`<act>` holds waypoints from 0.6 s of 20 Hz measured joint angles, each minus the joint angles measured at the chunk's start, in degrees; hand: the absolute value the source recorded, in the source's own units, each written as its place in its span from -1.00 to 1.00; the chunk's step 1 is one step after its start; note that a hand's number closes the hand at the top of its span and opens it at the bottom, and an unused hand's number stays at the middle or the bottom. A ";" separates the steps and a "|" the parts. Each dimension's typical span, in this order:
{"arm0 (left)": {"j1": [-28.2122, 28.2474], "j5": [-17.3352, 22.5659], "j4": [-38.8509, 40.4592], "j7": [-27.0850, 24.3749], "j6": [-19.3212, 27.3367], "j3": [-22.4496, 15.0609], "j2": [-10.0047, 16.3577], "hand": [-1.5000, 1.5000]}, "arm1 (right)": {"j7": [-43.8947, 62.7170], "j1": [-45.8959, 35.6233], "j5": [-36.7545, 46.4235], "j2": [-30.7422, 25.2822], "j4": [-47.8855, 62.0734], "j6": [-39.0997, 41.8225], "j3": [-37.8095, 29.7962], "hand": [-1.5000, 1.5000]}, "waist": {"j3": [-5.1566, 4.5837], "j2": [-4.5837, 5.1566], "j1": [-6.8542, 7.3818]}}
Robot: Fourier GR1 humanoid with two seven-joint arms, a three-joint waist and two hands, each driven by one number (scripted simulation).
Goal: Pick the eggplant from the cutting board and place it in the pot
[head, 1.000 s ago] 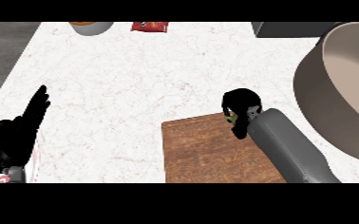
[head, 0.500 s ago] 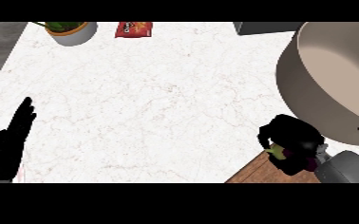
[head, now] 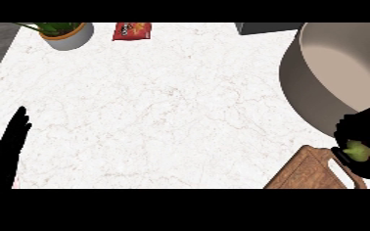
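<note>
At the frame's lower right edge, the black right hand [head: 354, 129] is curling its fingers round the eggplant [head: 356, 150], which is showing only as a small yellow-green patch. Hand and eggplant are hanging between the brown wooden cutting board [head: 307, 173] in the lower right corner and the large round grey pot [head: 292, 85] at the right. The black left hand [head: 14, 144] is resting at the lower left edge, fingers straight. A potted green plant [head: 66, 33] and a red packet [head: 131, 30] are lying at the upper left.

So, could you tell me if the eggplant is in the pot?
Not yet: the eggplant sits in the right hand, beside the pot, above the cutting board.
</note>
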 measured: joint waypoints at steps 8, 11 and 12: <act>-1.44 -0.59 -0.35 -0.53 -0.77 -1.22 -0.39 0.00 | -7.01 13.43 -20.79 -1.65 -4.65 2.56 -20.56 1.00 | -0.10 0.90 3.00; -2.41 -0.87 -0.53 -0.30 -1.51 -1.94 -0.52 0.00 | -7.77 15.62 -26.99 -1.89 -4.24 6.75 -26.95 1.00 | -0.11 1.23 4.74; -3.27 -0.85 0.06 -0.29 -2.01 -2.02 -0.35 0.00 | -7.73 14.79 -28.51 -2.23 -2.95 7.99 -28.51 1.00 | -0.10 1.36 5.33</act>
